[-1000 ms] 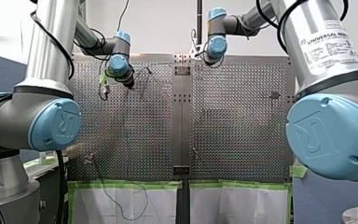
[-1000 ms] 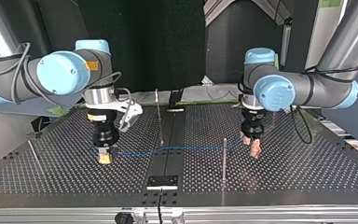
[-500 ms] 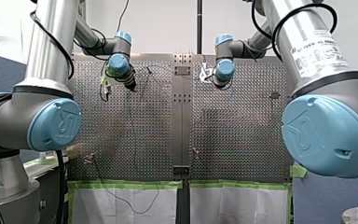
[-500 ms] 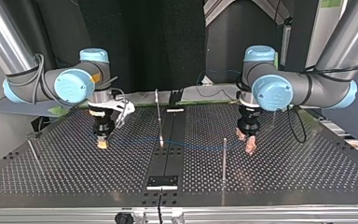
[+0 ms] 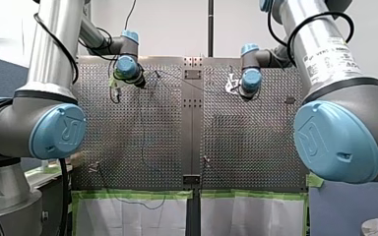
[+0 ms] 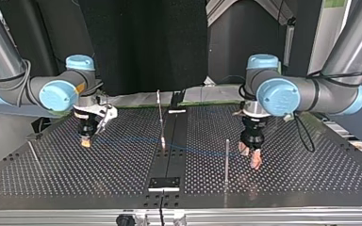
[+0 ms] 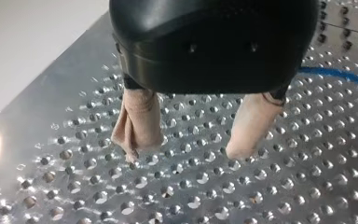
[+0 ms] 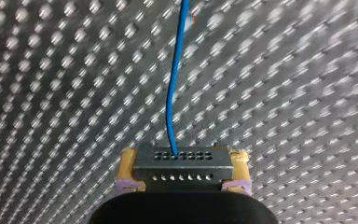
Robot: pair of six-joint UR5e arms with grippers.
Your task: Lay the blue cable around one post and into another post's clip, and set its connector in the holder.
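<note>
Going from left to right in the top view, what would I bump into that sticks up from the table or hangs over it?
Thin post → my right hand, shut on the connector → middle post → straight post → my left hand, open.

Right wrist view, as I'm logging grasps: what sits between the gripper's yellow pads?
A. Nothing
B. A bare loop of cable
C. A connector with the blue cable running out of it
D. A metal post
C: the perforated metal connector is clamped between the yellow pads of the right gripper, and the blue cable runs out of its front face.
</note>
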